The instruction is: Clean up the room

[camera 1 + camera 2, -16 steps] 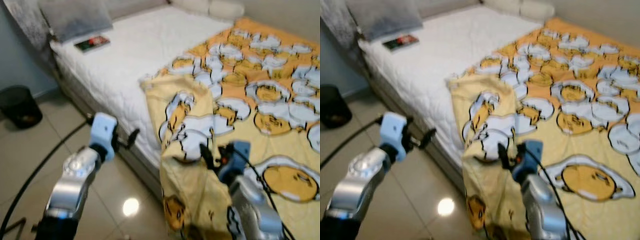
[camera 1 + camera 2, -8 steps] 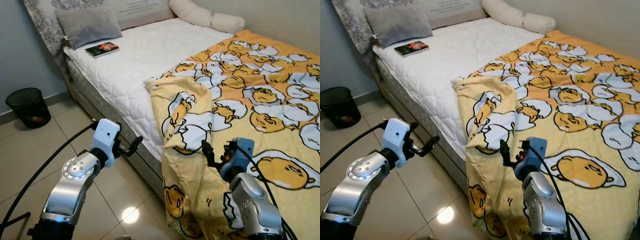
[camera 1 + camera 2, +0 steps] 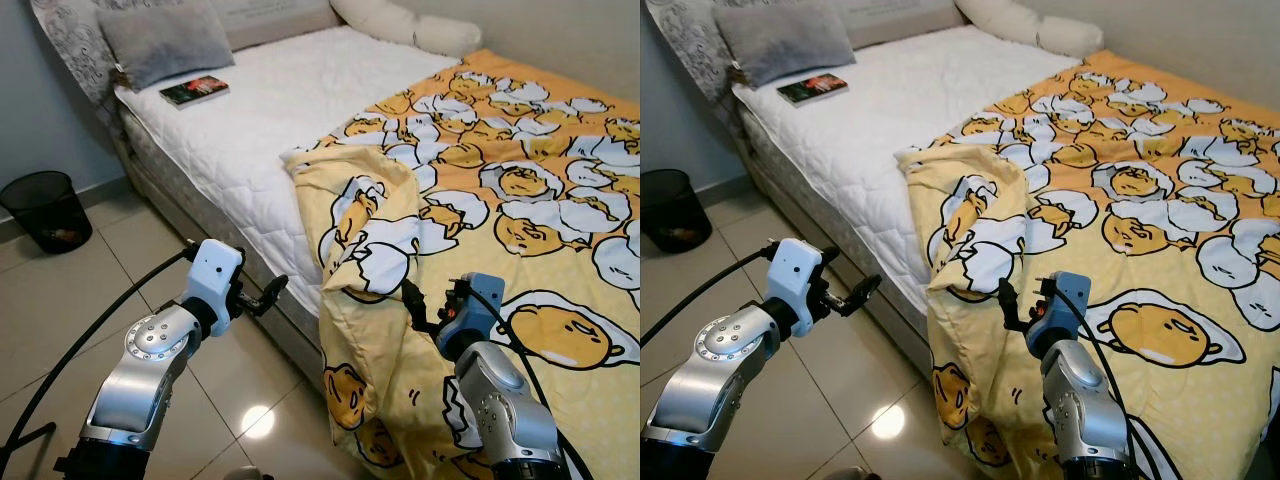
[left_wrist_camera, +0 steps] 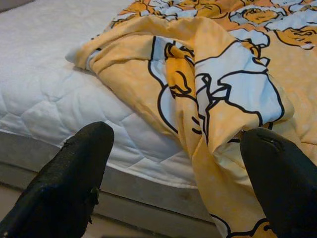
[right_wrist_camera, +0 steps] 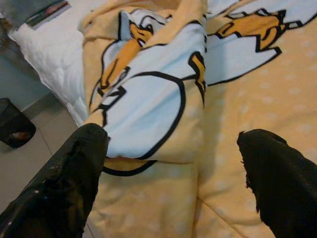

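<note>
— Left gripper [image 3: 262, 297]: spread wide, empty, hovering off the bed's [image 3: 250, 130] near side, over floor [image 3: 60, 290]. Right gripper [image 3: 425, 305]: likewise spread, empty, just above the blanket's [image 3: 520, 200] folded-back edge.

— Blanket position?

— Bunched along the bed's near edge, one fold draped over the side toward the floor, rest spread to the far right edge.

— Risks?

— Probably pinching only the top layer, so the fold slides further off. Could also snag the cable [image 3: 80, 340] trailing from the left arm.

— Containers?

— Black bin [image 3: 45, 208] on the floor by the bed's head corner; something reddish inside, too small to identify. Book [image 3: 194, 91] and grey pillow [image 3: 165, 38] near the head edge.
</note>
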